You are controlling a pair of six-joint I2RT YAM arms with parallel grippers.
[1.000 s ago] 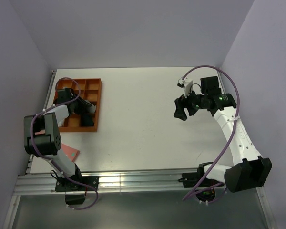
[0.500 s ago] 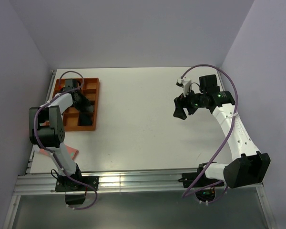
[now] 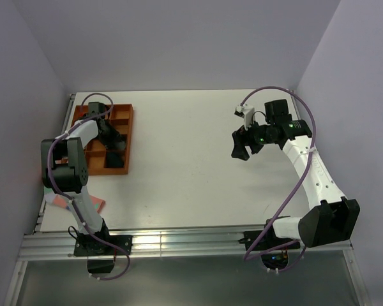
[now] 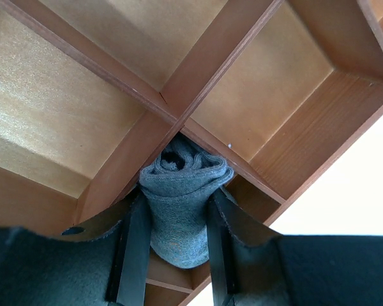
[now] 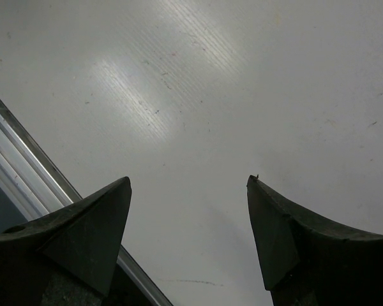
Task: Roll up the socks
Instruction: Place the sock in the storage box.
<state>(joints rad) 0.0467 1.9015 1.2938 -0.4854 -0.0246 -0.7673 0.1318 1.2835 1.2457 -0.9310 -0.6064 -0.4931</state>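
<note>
In the left wrist view a grey-blue rolled sock bundle [image 4: 179, 210] is pinched between the two fingers of my left gripper [image 4: 177, 194], which is shut on it. The roll's open end points at a crossing of the dividers of the orange wooden tray [image 4: 204, 70]. From above, my left gripper [image 3: 113, 145] reaches into the tray [image 3: 129, 127] at the table's left side, and the roll is lost among the dark fingers. My right gripper [image 3: 242, 145] hangs over the bare table at the right. It [image 5: 188, 180] is open, with nothing between its fingers.
A pink sock [image 3: 94, 204] lies on the table near the left arm's base, partly under the arm. The tray has several square compartments. A metal rail [image 3: 179, 242] runs along the near edge, and purple walls close in the sides.
The left arm has turned its gripper nearly on the spot, and the tray has slid slightly left. The right arm has barely moved, its gripper still open.
</note>
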